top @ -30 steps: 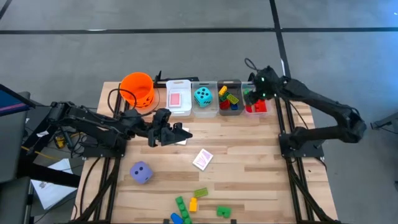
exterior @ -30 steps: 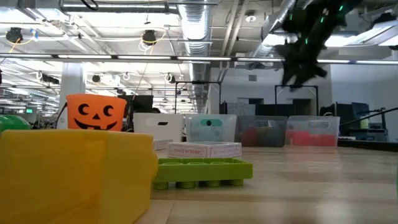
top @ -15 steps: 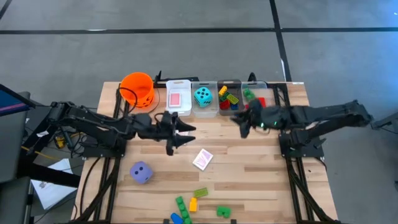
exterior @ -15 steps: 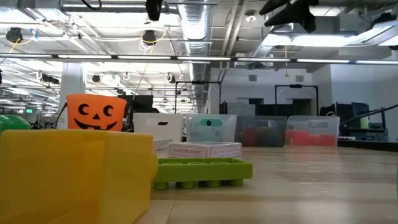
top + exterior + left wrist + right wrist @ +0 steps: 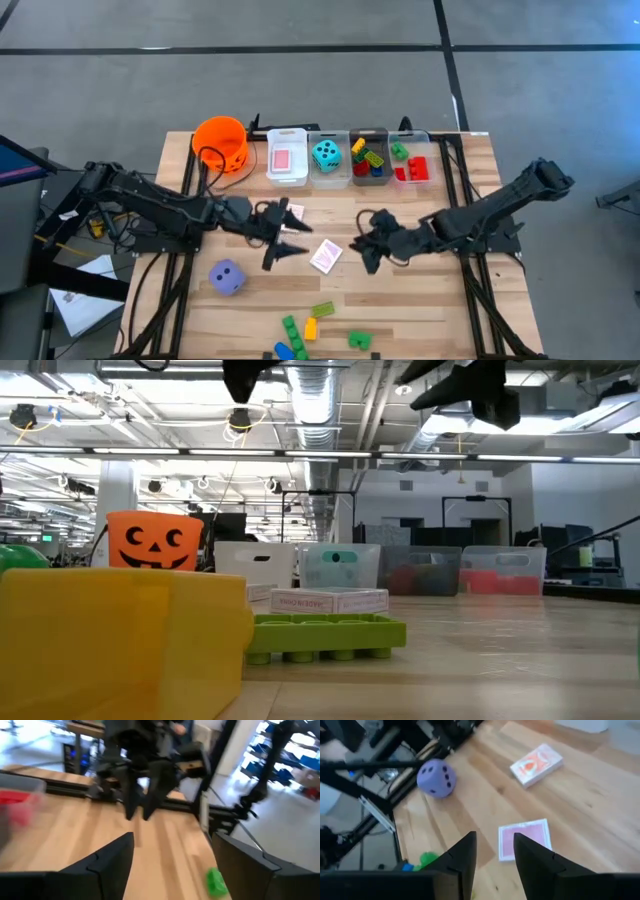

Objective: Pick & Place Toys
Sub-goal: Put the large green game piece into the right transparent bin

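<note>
I am in the middle of the clean-up, going for the next toy. Some toys sit in the bins at the far side of the worktop (image 5: 420, 300) already. A pink card lies in the white bin (image 5: 287, 134) and the teal dice (image 5: 325, 154) is in the bin next to it.

Both arms reach in over the middle of the worktop. The left claw (image 5: 288, 233) hangs to the left of the loose pink card (image 5: 325, 256) pack. Its fingers are wide apart and hold nothing. The right claw (image 5: 366, 240) hangs just to the right of that pack. Its fingers have a small gap between them and they hold nothing too.

I think the dice and bricks on the near side are the toys I go for now. The card pack lies flat on the wood with its pink back up, a little crooked. It is a small box, not a thin card. One claw has to come down low and grip the dice or a brick. The other arm should keep out of the way, because the two claws are near each other.

Another card pack (image 5: 536, 764) lies close to the left claw. The purple dice (image 5: 226, 277) sits on the near left. The little bricks (image 5: 310, 325) lie in a bunch by the near edge.
</note>
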{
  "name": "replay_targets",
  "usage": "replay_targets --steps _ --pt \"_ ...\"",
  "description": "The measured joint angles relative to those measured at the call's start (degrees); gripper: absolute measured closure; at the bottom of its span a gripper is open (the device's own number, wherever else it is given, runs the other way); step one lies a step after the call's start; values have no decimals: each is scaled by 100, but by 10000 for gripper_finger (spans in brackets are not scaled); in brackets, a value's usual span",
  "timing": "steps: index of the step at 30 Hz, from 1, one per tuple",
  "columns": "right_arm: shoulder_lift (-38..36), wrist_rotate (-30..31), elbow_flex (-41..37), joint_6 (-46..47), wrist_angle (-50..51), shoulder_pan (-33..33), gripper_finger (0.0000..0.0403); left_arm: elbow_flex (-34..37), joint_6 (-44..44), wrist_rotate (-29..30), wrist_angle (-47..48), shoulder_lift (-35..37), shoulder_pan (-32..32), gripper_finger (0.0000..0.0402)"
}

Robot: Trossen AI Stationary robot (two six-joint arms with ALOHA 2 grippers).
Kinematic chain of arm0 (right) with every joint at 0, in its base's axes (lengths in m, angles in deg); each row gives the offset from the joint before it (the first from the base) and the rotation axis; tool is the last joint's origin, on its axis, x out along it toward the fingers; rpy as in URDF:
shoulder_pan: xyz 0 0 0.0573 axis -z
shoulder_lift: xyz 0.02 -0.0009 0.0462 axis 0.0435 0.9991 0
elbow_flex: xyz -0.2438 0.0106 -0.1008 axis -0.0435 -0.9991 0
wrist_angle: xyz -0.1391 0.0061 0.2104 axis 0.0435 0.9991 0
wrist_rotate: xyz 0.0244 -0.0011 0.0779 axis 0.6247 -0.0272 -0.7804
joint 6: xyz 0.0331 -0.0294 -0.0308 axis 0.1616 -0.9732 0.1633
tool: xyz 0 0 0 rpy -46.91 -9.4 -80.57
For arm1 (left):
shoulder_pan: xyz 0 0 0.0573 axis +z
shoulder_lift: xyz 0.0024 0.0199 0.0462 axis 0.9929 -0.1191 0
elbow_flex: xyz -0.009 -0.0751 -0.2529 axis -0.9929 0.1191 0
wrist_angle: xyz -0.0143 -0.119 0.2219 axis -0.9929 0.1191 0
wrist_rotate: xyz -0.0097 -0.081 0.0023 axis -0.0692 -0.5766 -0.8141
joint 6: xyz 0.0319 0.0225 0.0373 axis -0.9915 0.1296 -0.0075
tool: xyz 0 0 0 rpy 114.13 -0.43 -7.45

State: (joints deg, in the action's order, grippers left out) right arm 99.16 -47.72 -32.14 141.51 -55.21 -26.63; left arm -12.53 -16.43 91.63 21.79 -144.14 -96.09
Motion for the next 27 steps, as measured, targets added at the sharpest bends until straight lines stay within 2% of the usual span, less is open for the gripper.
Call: replay_targets --steps 5,9,12,19,23,27 --pt "225 -2 284 -359 27 -299 278 -360 -20 493 477 -212 -636 128" --pt "224 7 578 -785 24 -609 278 -843 -2 1011 922 -703 -1040 126" --pt "225 68 787 -1155 27 -876 278 -1220 10 1136 1099 -1100 -1290 126" --pt "226 126 931 -1340 41 -1414 278 -2001 295 1093 2522 -1724 -1705 126" --pt "236 144 931 -1305 47 -1632 278 -2068 444 605 3528 -1738 -1951 126" --pt "236 153 931 -1054 105 -1734 278 -2068 119 316 4459 -1738 -2204 126"
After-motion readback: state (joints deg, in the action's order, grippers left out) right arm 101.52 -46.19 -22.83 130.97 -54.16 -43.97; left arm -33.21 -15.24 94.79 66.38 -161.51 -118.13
